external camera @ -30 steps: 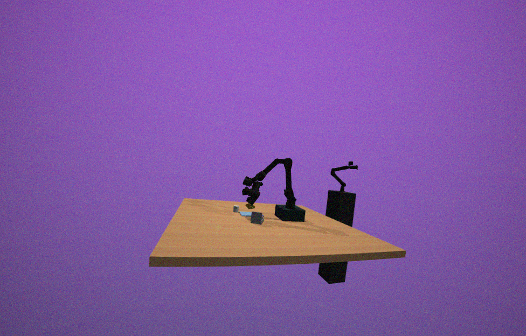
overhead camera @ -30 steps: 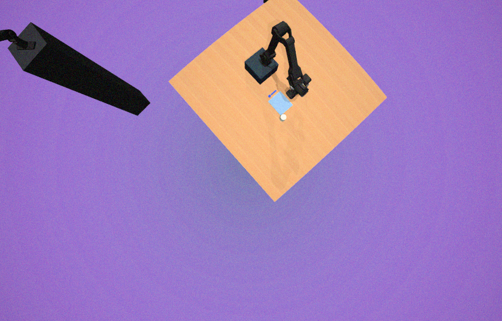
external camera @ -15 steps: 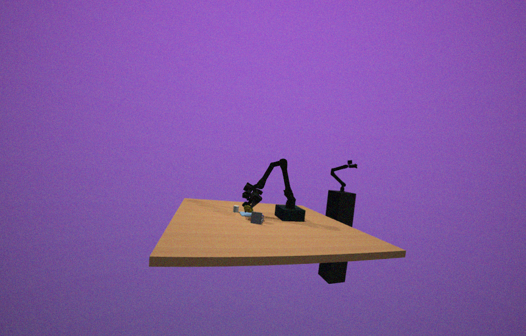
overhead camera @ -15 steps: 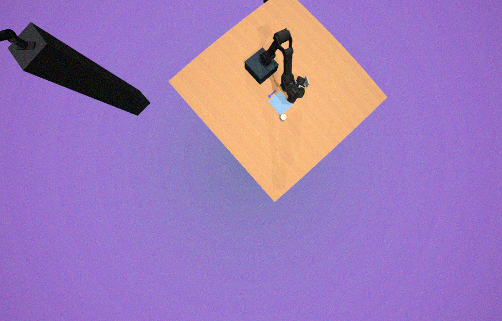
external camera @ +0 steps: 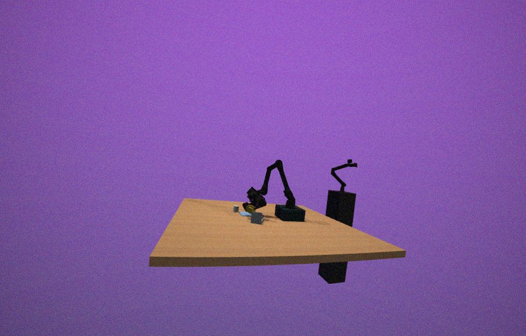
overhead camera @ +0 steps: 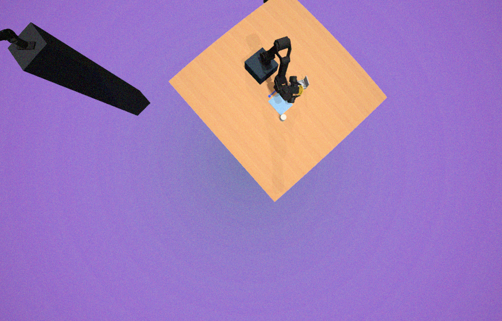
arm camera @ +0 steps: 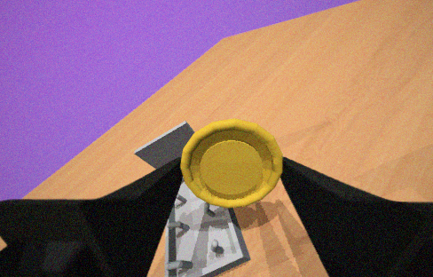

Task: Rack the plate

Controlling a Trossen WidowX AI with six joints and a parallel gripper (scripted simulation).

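Yellow plate (arm camera: 232,163) first: you have it clamped between the jaws, which press on its rim from both sides, so the grip is tight on the plate and nowhere else. In your wrist view its hollow face looks straight back at the camera, so it is standing on edge in the grasp, held in the air just above the grey dish rack (arm camera: 201,231). The plate's lower rim hangs over the rack's pegs and rails, but you cannot tell from these views whether it touches them or sits in a slot. The rack lies on the wooden worktop (arm camera: 348,89), with its flat back wall showing behind the plate on the left side of the wrist view. From the top view the gripper (overhead camera: 293,90) is bent down low beside the rack (overhead camera: 304,83), with a sliver of yellow showing at its tip (overhead camera: 300,90). Just beside it lies a pale blue mat (overhead camera: 280,105), with a small white cup (overhead camera: 283,117) at the mat's far corner and a blue spoon (overhead camera: 271,94) near the mat's other edge. In the exterior view your arm (external camera: 275,179) folds sharply down from its dark base (external camera: 290,213) to the plate (external camera: 250,207), close to the worktop (external camera: 256,242). Off the worktop, a dark pillar (external camera: 339,208) carries a second, smaller arm (external camera: 342,170).
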